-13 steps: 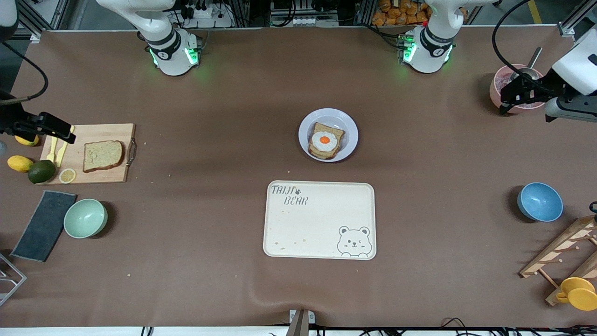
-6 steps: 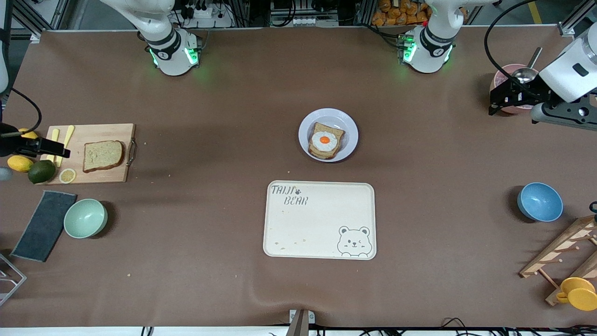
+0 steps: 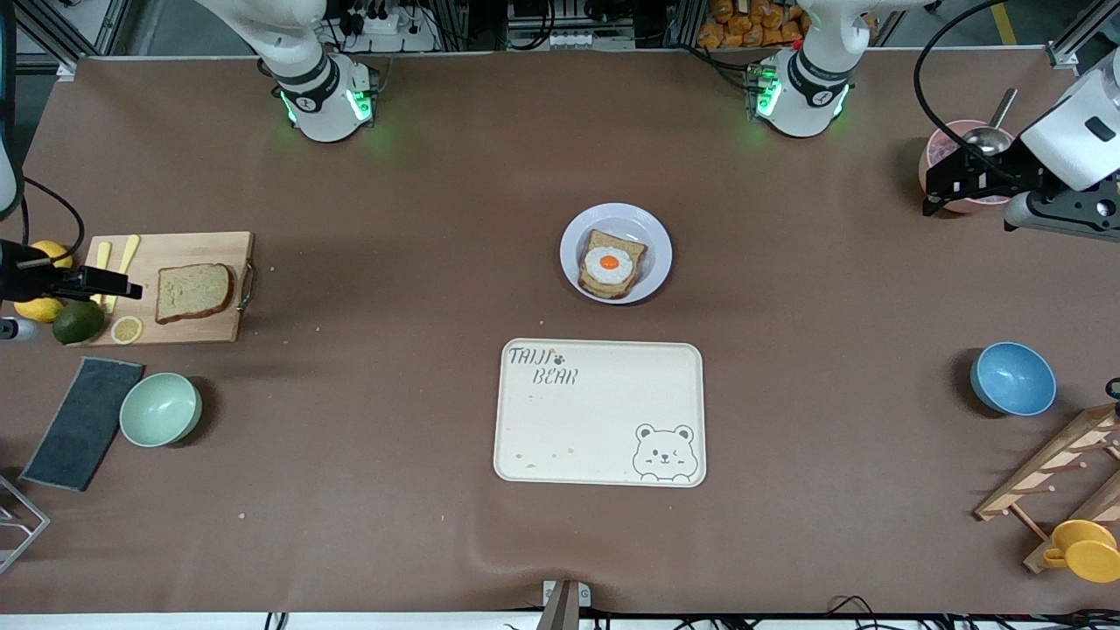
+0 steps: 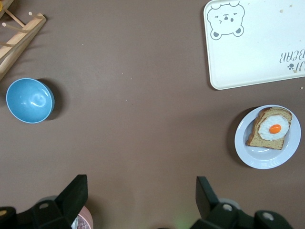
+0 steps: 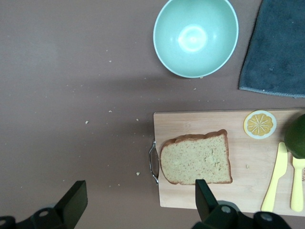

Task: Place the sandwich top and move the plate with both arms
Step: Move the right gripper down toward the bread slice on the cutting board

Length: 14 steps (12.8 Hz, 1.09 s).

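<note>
Front view: sandwich top (image 3: 194, 292) lies flat on a cutting board (image 3: 210, 328) at the right arm's end of the desk, well apart from the plate (image 3: 658, 247) at desk centre. Plate carries the egg-topped slice (image 3: 612, 264); cream tray (image 3: 600, 411) sits nearer the camera than the plate, prob. where the plate is meant to go.

Right hand (image 3: 109, 283) hovers over the board's outer edge by the yellow cutlery (image 3: 119, 260), fingers spread wide, nothing in them. Right wrist view puts the slice (image 5: 196, 157) just under its fingertips (image 5: 206, 199), so I'd judge it's lining up for the pick; not yet touching.

Left hand (image 3: 949, 188) hangs over the pink bowl (image 3: 933, 156) at the left arm's end, released and empty. It waits, likely kept clear until the two-arm plate move.

Slice's long axis runs along the board's length, across the desk. Rounded crust top points toward the board's metal handle (image 3: 246, 286), i.e. toward the plate; flat base faces the cutlery and lemon slice (image 3: 126, 329).
</note>
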Available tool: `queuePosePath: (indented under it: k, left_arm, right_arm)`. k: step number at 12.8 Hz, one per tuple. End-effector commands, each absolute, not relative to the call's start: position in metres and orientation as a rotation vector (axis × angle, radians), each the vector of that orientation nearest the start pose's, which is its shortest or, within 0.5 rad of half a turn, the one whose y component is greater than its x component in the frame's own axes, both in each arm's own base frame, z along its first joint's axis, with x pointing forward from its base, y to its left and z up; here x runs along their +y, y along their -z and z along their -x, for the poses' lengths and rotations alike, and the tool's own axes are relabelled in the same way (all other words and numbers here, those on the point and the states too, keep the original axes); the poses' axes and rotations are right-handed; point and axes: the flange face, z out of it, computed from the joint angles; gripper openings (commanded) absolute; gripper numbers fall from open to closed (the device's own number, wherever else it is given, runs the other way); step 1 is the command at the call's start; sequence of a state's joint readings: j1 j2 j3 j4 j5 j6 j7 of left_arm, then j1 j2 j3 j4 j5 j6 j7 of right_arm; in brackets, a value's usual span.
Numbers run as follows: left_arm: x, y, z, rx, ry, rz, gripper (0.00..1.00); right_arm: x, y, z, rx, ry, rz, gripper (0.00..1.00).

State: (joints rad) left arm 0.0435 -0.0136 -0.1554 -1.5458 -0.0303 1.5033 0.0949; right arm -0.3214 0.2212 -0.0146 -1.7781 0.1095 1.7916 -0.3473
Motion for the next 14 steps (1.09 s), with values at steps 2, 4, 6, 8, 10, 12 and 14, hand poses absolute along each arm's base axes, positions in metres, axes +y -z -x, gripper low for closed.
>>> queuePosePath:
  k: [2,4,6,8,10,12,14]
  left_arm:
    - [-0.062,-0.646,-0.535,0.318,-0.028,3.165,1.00]
    - [-0.062,-0.646,-0.535,0.318,-0.028,3.165,1.00]
    - [-0.062,-0.645,-0.536,0.316,-0.028,3.166,1.00]
    - [-0.060,-0.645,-0.536,0.311,-0.028,3.166,1.00]
    - [-0.059,-0.645,-0.536,0.309,-0.025,3.167,1.00]
    - [-0.058,-0.645,-0.536,0.306,-0.025,3.167,1.00]
    - [-0.057,-0.645,-0.536,0.304,-0.025,3.166,1.00]
  right_arm:
    - [-0.213,-0.376,-0.554,0.018,-0.215,2.947,1.00]
    - [-0.229,-0.352,-0.542,0.029,-0.207,2.942,1.00]
    - [-0.241,-0.332,-0.533,0.024,-0.206,2.901,1.00]
    - [-0.257,-0.312,-0.528,0.011,-0.205,2.889,0.96]
    - [-0.273,-0.296,-0.522,-0.017,-0.203,2.877,0.89]
    - [-0.283,-0.286,-0.517,-0.030,-0.199,2.868,0.83]
    - [-0.292,-0.266,-0.514,-0.042,-0.201,2.860,0.83]
